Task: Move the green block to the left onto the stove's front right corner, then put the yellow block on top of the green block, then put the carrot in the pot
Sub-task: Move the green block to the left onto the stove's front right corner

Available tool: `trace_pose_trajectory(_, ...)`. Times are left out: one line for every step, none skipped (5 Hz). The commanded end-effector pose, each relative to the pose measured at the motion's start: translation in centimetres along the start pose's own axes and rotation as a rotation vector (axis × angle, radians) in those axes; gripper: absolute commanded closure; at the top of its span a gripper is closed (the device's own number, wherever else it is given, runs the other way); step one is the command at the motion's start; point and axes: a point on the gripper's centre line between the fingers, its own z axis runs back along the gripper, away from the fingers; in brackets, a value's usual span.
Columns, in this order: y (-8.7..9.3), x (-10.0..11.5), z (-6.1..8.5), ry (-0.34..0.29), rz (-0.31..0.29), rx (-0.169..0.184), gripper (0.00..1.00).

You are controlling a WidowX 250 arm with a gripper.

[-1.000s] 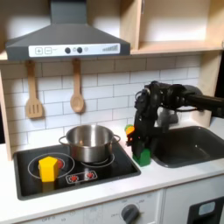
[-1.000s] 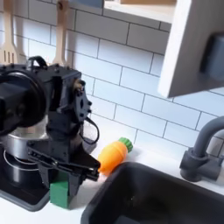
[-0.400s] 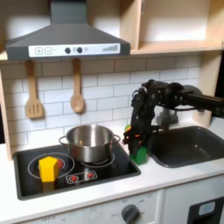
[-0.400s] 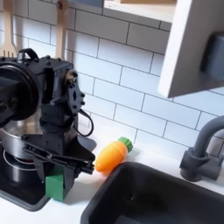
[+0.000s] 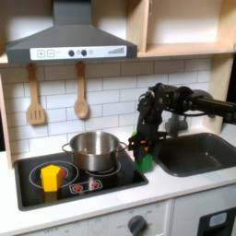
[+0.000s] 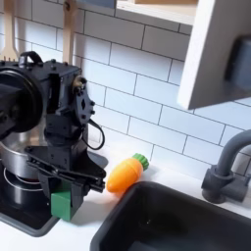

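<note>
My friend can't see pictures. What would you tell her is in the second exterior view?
A black robot arm's end effector is closed on the green block at the stove corner. An orange carrot lies on the white counter beside a dark sink; a shiny pot sits behind the arm.

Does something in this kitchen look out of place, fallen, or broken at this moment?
Nothing looks broken or spilled. The carrot lies on its side on the counter between the stove and the sink. The pot stands upright on a burner. The yellow block sits on the stove. The gripper is at the green block.
</note>
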Motion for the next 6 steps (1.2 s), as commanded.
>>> trace_pose_trajectory(1.4, -0.1, -0.2, -0.001, -0.001, 0.024, 1.0)
trace_pose_trajectory(1.7, -0.2, -0.3, 0.0, 0.009, 0.027, 1.0)
trace_pose_trajectory(1.8, -0.7, -0.3, 0.009, 0.007, 0.03, 1.0)
trace_pose_trajectory(2.0, -1.3, -0.9, 0.033, 0.021, 0.036, 1.0)
trace_pose_trajectory(2.0, -1.5, -0.9, 0.03, 0.022, 0.045, 1.0)
trace_pose_trajectory(2.1, -1.7, -0.7, 0.03, 0.041, 0.047, 0.6)
